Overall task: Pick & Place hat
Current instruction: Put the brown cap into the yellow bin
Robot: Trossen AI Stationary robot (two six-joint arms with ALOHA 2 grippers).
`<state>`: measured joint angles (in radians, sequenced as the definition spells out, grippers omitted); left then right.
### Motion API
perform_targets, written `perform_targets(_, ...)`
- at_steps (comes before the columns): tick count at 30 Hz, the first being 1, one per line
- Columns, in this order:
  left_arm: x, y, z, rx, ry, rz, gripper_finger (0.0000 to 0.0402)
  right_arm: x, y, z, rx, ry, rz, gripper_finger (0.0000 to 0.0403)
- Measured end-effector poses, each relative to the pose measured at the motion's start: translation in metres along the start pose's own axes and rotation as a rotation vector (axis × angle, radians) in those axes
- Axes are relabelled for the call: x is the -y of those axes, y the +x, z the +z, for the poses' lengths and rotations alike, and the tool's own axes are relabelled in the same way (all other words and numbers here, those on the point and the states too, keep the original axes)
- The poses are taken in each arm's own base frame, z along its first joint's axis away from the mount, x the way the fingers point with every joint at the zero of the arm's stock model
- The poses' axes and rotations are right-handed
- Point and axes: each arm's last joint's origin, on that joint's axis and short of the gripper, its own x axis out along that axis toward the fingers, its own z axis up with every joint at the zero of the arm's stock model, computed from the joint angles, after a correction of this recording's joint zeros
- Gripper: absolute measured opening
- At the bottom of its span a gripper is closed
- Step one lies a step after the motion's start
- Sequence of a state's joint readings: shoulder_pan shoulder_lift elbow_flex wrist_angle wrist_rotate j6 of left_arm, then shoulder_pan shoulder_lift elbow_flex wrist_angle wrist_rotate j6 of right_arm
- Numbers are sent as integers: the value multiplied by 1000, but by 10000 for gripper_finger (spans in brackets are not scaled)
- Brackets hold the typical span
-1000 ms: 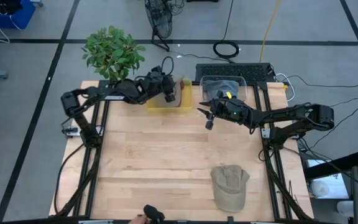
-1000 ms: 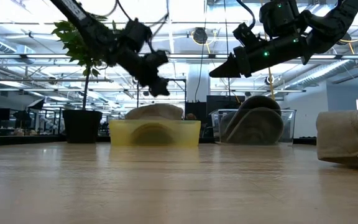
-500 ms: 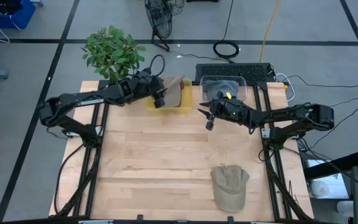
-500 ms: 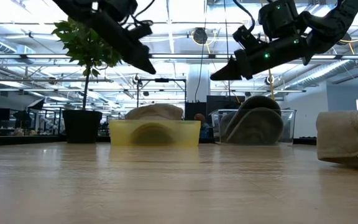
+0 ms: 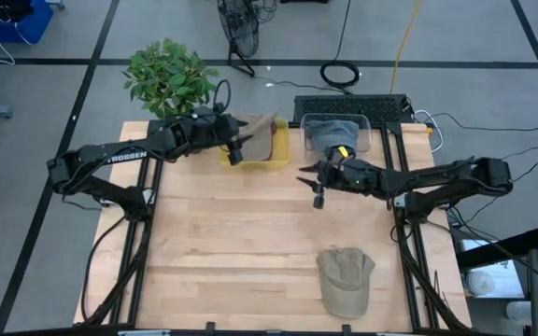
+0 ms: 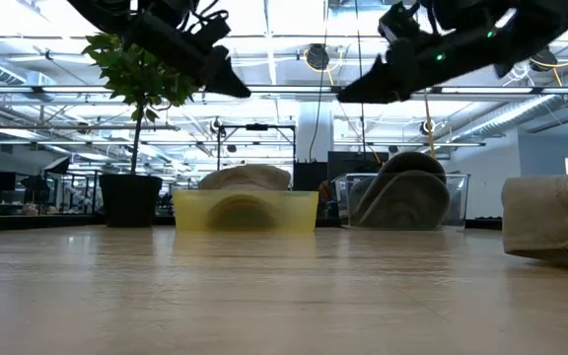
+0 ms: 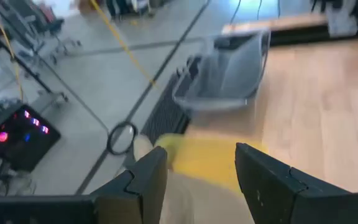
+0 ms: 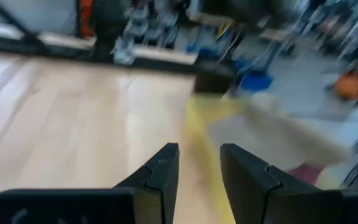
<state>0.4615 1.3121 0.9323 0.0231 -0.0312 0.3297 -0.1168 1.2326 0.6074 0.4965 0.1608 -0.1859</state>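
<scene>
A khaki hat (image 5: 346,280) rests crown up on the table near its near right corner, and shows at the right of the low view (image 6: 555,222). A tan hat (image 5: 263,136) lies in a yellow bin (image 5: 250,161) at the far edge. A grey hat (image 5: 334,131) sits in a clear bin (image 5: 367,140) beside it. My left gripper (image 5: 234,151) hangs open above the yellow bin's left rim (image 7: 201,155). My right gripper (image 5: 317,191) is open in the air, just near of the clear bin and well far of the khaki hat (image 8: 199,155).
A potted plant (image 5: 169,79) stands off the far left corner. A keyboard (image 5: 353,105) lies behind the clear bin. Bare wood spreads across the table's middle and left (image 5: 222,252).
My left gripper has drawn back from over the yellow bin toward the table's left and risen, its arm swinging out to the left. My right gripper has shifted slightly toward the near edge. The hats have stayed put.
</scene>
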Motion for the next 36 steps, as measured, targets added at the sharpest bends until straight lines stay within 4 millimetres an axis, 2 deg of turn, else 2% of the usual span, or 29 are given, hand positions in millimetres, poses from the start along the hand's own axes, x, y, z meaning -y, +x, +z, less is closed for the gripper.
perform_targets(5, -1, 0, 7, 90, -3, -51, 191, -19, -14, 12, -222, 74, 115, 105)
perform_targets(12, -1, 0, 6, 82, -73, -57, 191, -49, -39, 32, -455, 261, 319, 113)
perform_targets(16, 2, -4, 2, 20, -83, -81, 191, -69, -52, 32, -540, 316, 371, 137)
perform_targets(20, 8, -18, 4, -19, -109, -118, 191, -89, -63, 35, -560, 369, 431, 159)
perform_targets(28, 31, -53, 26, 82, -155, -211, 191, -116, -89, 25, -708, 432, 421, 161)
perform_targets(36, 63, -59, 35, 106, -167, -333, 191, -147, -110, 6, -899, 427, 409, 160)
